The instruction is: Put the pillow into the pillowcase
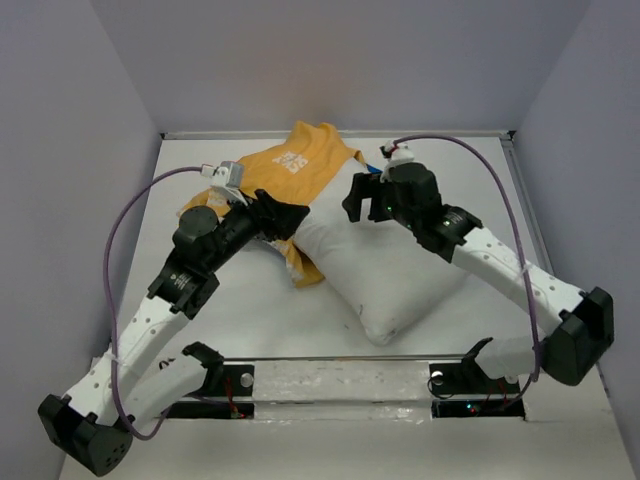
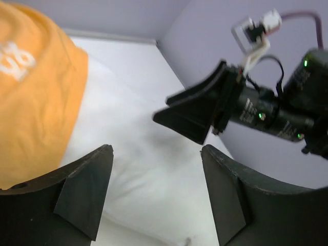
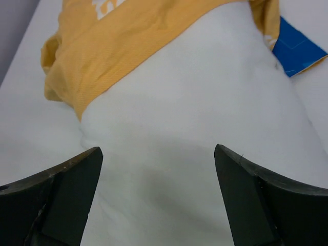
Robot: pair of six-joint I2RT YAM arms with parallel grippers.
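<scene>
A: What sits closest to us?

B: The left arm (image 1: 150, 320) and the right arm (image 1: 515, 278), bolted at the near edge and reaching out over the white surface (image 1: 275, 322).

A: And the biggest thing lying on it?

B: The pillow (image 1: 390, 270), set slantwise in the middle with one corner pointing toward the arm bases. The yellow pillowcase (image 1: 300, 168) covers its far end and lies bunched toward the back wall.

A: The grippers?

B: The left gripper (image 1: 297, 216) is spread wide with nothing in it, hovering over the pillow beside the yellow cloth. The right gripper (image 1: 356, 200) is just as wide and just as empty, above the pillow and just short of the cloth's edge. The two face each other, near but apart.

A: Is the pillow inside, or only under the cloth?

B: From the right wrist, the pillowcase (image 3: 118, 41) runs its edge across the pillow (image 3: 195, 107), and a small blue corner (image 3: 294, 47) pokes out beside it. I judge the far end is in the mouth and most of the pillow is bare.

A: So which step is this?

B: Drawing the cloth down over the pillow, and early in it. Next, each gripper needs to drop onto the yellow edge on its own side and pinch cloth alone, not stuffing. Then both must pull evenly toward the near corner.
</scene>
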